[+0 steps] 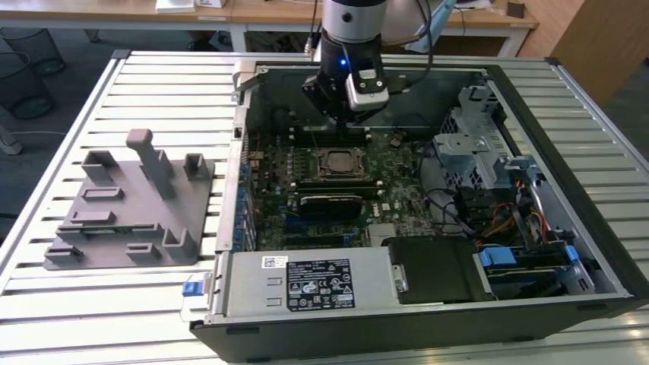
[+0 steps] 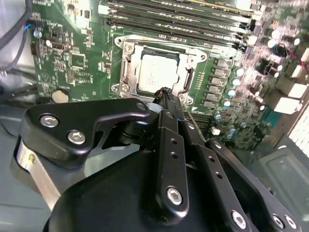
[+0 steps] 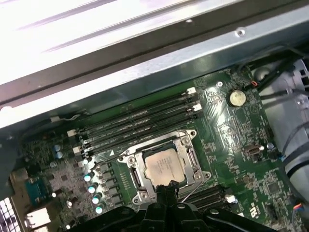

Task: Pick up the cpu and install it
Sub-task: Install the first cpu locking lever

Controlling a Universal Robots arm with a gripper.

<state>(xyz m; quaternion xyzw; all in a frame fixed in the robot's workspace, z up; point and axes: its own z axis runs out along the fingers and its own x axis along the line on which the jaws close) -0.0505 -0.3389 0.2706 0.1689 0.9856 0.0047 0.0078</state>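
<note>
- Black jaws [image 2: 164, 94] sit nearest the lens in both wrist views, pressed together at a narrow tip with nothing between them.
- That tip hangs just past the socket frame's [image 2: 126, 72] edge, close to the cpu [image 2: 158, 73].
- Silvery cpu [image 3: 164, 167] lies flat inside the frame on the green motherboard [image 3: 231, 130], apart from the jaws [image 3: 166, 186].
- Memory slots [image 3: 140, 121] run beside the frame.
- Seen from the exterior view, the arm [image 1: 350, 46] reaches down into the open case [image 1: 568, 152] at about 12 o'clock from the cpu [image 1: 335, 161].
- Grey fixture [image 1: 132, 205] with upright posts stands on the slatted counter [image 1: 152, 84], at 9 o'clock from the case.
</note>
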